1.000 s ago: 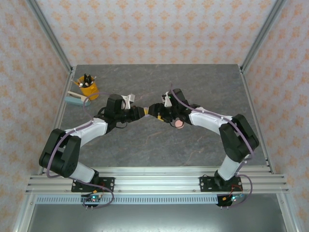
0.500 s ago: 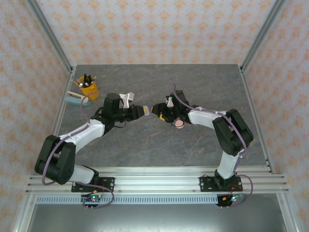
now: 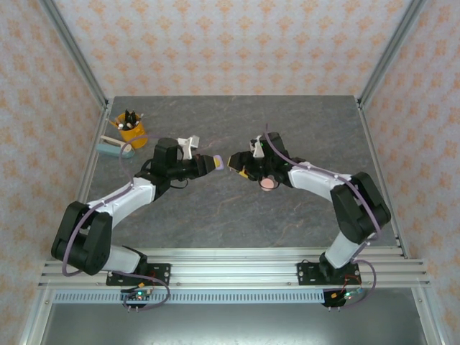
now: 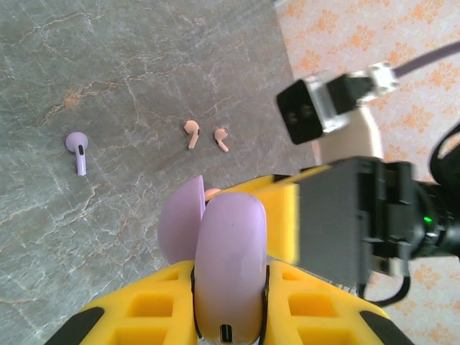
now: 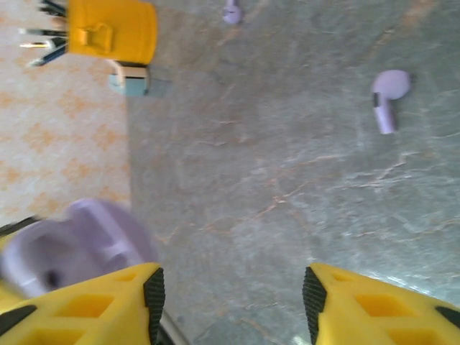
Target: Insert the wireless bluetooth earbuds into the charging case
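My left gripper (image 4: pixel 230 287) is shut on the lilac charging case (image 4: pixel 230 251), held on edge with its lid (image 4: pixel 180 223) open. In the top view that left gripper (image 3: pixel 218 164) faces my right gripper (image 3: pixel 237 165), a small gap between them. The right gripper (image 5: pixel 233 302) is open with nothing between its fingers, and the open lilac case (image 5: pixel 72 244) sits just to its left. Two lilac earbuds (image 4: pixel 77 149) and two salmon-pink earbuds (image 4: pixel 191 133) (image 4: pixel 221 138) lie on the table. The two lilac earbuds (image 5: pixel 388 92) (image 5: pixel 231 12) lie on the stone beyond the right fingers.
A round pink case (image 3: pixel 268 185) lies on the table under the right wrist. At the back left stand a yellow cup of pens (image 3: pixel 131 131) and a teal block (image 3: pixel 111 148). The grey stone table (image 3: pixel 237 215) is framed by metal rails and patterned walls.
The two grippers, which met at the table's middle a second ago, have drawn apart. The right gripper backed off to the right; the left still holds the lilac case.
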Controlling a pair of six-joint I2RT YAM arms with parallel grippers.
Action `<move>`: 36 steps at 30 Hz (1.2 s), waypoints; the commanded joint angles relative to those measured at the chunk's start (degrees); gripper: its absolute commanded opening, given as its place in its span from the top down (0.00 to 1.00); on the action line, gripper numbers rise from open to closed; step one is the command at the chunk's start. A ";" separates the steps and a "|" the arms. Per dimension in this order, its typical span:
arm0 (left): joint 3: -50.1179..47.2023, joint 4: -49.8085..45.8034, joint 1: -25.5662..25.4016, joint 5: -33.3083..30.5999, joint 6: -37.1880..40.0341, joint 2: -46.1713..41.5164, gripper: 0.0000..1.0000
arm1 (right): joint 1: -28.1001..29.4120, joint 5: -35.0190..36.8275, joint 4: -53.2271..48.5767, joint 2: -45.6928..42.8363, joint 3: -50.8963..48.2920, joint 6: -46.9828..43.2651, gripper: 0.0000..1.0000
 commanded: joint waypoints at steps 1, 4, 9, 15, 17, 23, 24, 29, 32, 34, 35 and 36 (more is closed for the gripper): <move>-0.16 6.06 -0.19 1.98 -2.76 1.41 0.91 | -0.18 -3.59 1.00 -1.55 0.31 -2.14 0.48; 0.14 6.86 -0.19 2.46 -3.38 1.79 0.91 | -0.19 -4.41 1.57 -1.40 0.78 -2.17 0.53; 0.72 7.46 -0.19 3.56 -4.07 2.05 0.91 | -0.18 -4.78 1.54 -0.25 2.20 -2.34 0.57; 1.05 7.18 -0.31 4.19 -4.10 2.22 0.91 | -0.20 -5.10 1.39 0.81 3.70 -2.67 0.58; 1.07 7.00 -0.46 4.36 -4.04 2.22 0.91 | -0.20 -5.06 1.32 1.16 4.14 -2.77 0.58; 1.32 6.87 -0.81 4.53 -4.26 1.95 0.91 | -0.17 -5.30 1.01 2.39 4.96 -3.29 0.63; 1.42 6.87 -0.88 4.54 -4.24 1.87 0.91 | -0.12 -5.29 0.94 2.59 4.96 -3.38 0.63; 1.94 6.61 -1.14 4.93 -4.44 1.77 0.91 | -0.28 -5.36 0.44 2.84 4.79 -4.09 0.66; 2.29 6.34 -1.42 5.07 -4.44 1.75 0.91 | -0.33 -5.30 0.38 3.10 4.88 -4.28 0.68; 2.39 6.25 -1.67 5.11 -4.52 1.69 0.91 | -0.54 -5.33 0.33 3.34 5.12 -4.27 0.71; 2.36 6.17 -1.77 5.20 -4.52 1.69 0.91 | -0.68 -5.28 0.24 3.53 5.27 -4.35 0.72; 2.46 6.10 -1.85 5.20 -4.52 1.69 0.91 | -0.80 -5.30 0.30 3.69 5.36 -4.29 0.73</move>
